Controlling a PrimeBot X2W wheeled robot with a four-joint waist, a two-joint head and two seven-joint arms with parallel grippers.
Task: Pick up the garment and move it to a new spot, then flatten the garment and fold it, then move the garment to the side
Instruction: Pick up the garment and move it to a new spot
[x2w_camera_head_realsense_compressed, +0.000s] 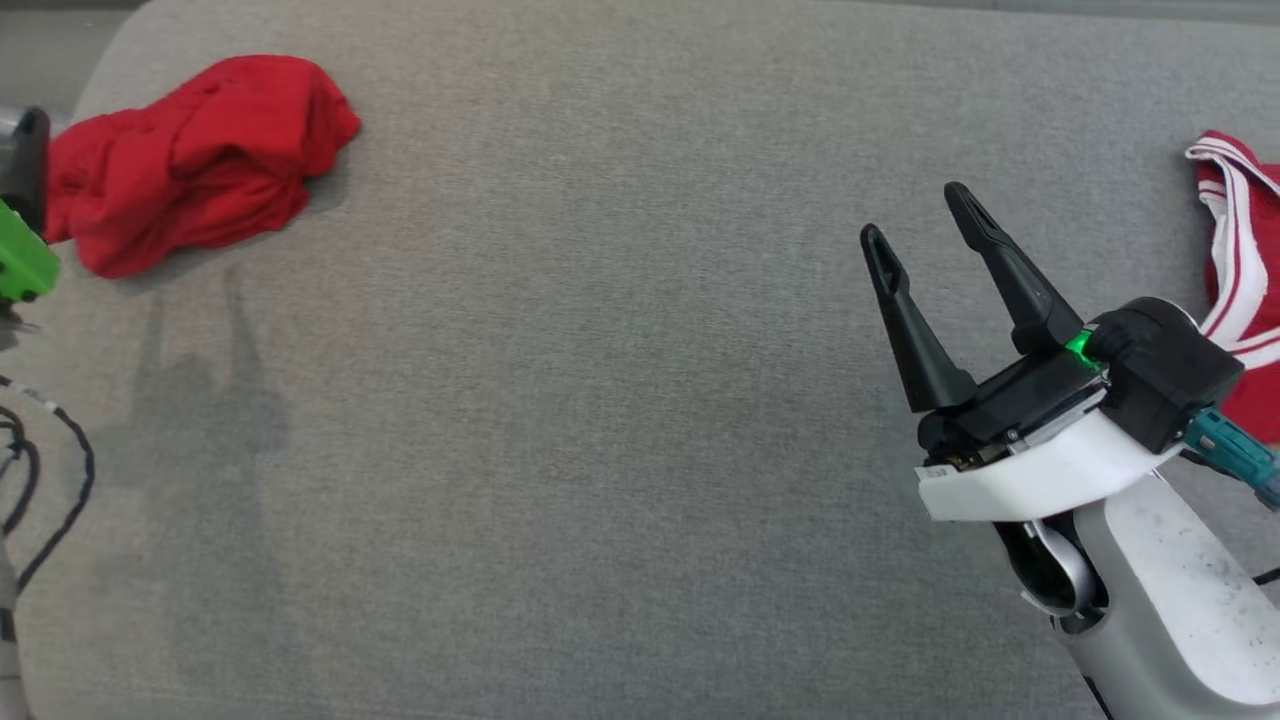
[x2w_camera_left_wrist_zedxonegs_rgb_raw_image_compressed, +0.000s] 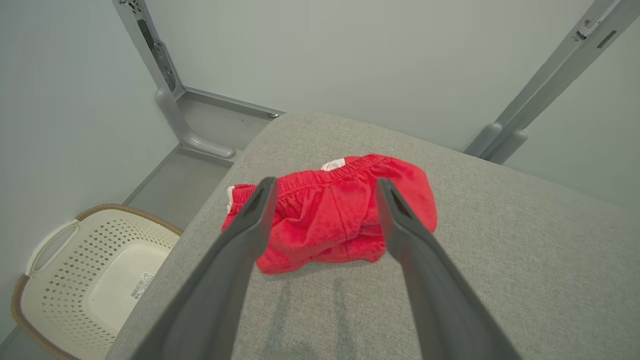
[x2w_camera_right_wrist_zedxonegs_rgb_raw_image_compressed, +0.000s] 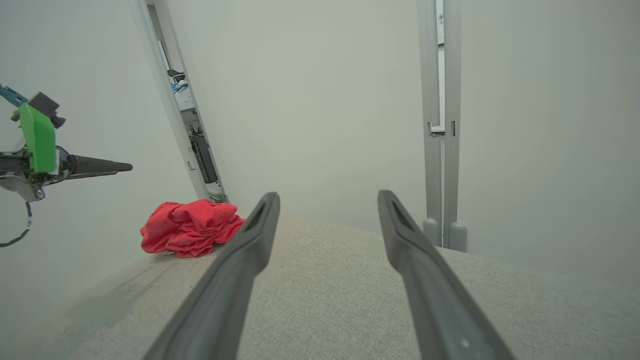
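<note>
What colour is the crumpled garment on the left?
The garment is red, clearest in the left wrist view.

The shorts (x2w_camera_head_realsense_compressed: 200, 160) at ten o'clock are plain bright red with a white label, on flecked grey upholstery (x2w_camera_head_realsense_compressed: 600, 400). At three o'clock, another red garment (x2w_camera_head_realsense_compressed: 1245, 260) carries white stripes. The laundry basket (x2w_camera_left_wrist_zedxonegs_rgb_raw_image_compressed: 60, 285) is cream, diamond-perforated and brown-rimmed. The right gripper (x2w_camera_head_realsense_compressed: 913, 212) is black.

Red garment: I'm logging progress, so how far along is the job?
Done: nothing visible; the red garment lies crumpled at the grey surface's far left corner. In hand: the left jaws, open and empty, point at it without touching. Left: picking it up, moving, flattening, folding, setting aside. The right jaws stand open and empty.
</note>
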